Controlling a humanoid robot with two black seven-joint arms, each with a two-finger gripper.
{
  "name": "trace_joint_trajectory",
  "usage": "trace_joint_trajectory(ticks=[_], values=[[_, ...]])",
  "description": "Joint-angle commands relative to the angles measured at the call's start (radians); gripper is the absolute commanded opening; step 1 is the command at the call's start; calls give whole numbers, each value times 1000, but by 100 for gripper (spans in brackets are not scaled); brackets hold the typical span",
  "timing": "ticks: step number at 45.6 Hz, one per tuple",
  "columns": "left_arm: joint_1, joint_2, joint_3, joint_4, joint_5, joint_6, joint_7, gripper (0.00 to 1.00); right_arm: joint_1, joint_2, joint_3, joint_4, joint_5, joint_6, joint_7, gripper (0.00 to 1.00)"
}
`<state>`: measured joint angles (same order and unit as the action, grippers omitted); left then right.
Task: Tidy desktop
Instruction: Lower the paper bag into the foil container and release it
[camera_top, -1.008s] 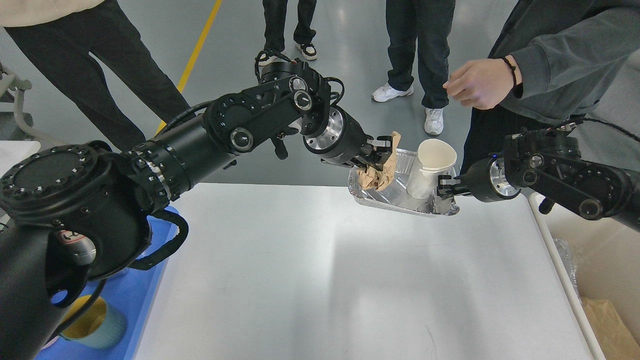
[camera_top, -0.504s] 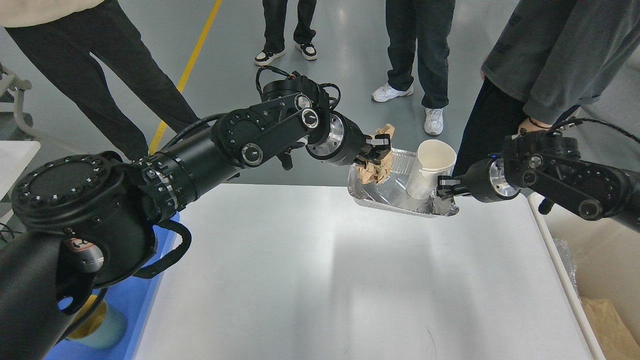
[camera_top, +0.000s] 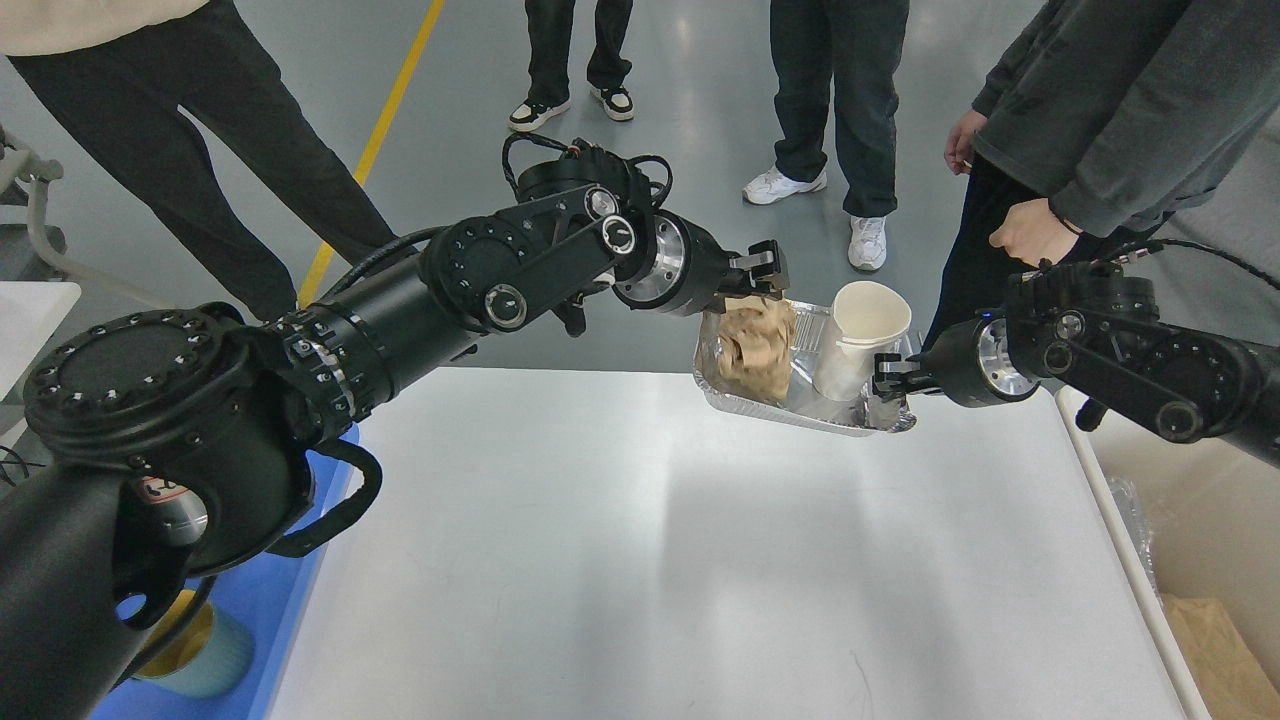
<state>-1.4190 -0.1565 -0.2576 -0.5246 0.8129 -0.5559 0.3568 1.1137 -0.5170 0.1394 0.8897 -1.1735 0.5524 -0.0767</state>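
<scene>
White desktop (camera_top: 640, 540) — below both arms' fingers (camera_top: 768, 262)

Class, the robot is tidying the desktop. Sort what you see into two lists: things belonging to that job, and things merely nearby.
Part of the job:
- desktop
- foil tray, gripped at its edge by the right gripper
- crumpled brown paper in the tray, below the left gripper
- white paper cup, upright in the tray

Just nearby:
- blue tray
- teal cup
- bystanders

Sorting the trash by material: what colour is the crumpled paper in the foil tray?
Light brown crumpled paper, head view.
</scene>
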Motion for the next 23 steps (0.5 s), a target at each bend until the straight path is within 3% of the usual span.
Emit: trace_joint_trajectory(ticks=[1, 23], values=[[0, 0, 0, 0, -1, 1, -1, 96, 0, 0, -1, 0, 0, 0, 0, 0], [-3, 2, -2, 0, -3, 1, -1, 96, 0, 2, -1, 0, 0, 0, 0, 0]])
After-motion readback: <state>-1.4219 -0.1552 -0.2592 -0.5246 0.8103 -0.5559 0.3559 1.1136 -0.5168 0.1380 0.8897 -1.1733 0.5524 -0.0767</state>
